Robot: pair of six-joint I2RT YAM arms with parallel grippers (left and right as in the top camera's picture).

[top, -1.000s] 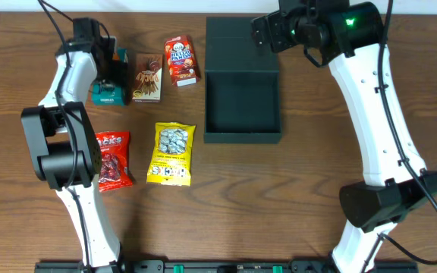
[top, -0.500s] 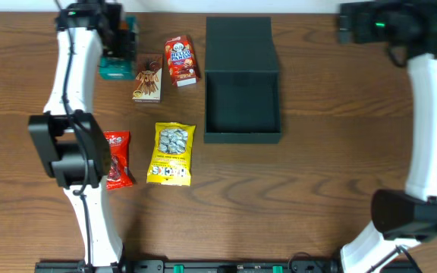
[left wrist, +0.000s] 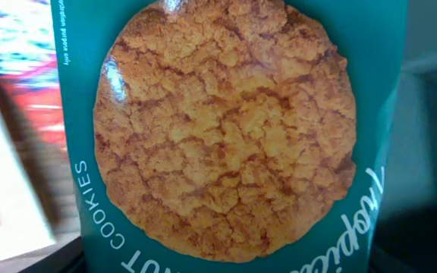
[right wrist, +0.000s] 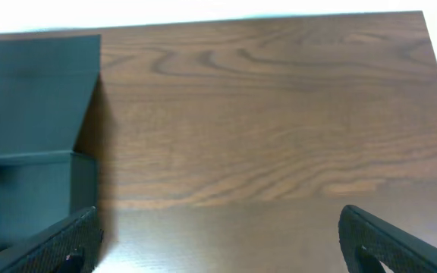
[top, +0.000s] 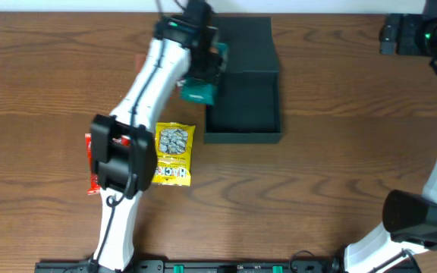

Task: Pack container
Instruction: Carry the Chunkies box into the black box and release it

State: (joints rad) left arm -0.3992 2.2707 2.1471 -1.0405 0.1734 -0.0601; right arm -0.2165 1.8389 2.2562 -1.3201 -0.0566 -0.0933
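The container (top: 243, 136) is a dark charcoal-teal square box with its flap lid open toward the back; it also shows at the left of the right wrist view (right wrist: 36, 159). My left gripper (top: 203, 72) is shut on the small teal cookie carton (top: 200, 91) and holds it in the air at the container's left wall. The carton fills the left wrist view (left wrist: 226, 129), showing a large cookie picture. My right gripper (right wrist: 218, 239) is open and empty, high over the bare table at the far right (top: 404, 34).
A yellow snack bag (top: 173, 154) lies left of the container's front. A red snack bag (top: 92, 163) lies further left, mostly hidden under my left arm. The other snack packs at the back left are hidden by that arm.
My left gripper has lifted the teal carton from the back left and carried it right to the container's left wall. My right arm has swung away to the far right.
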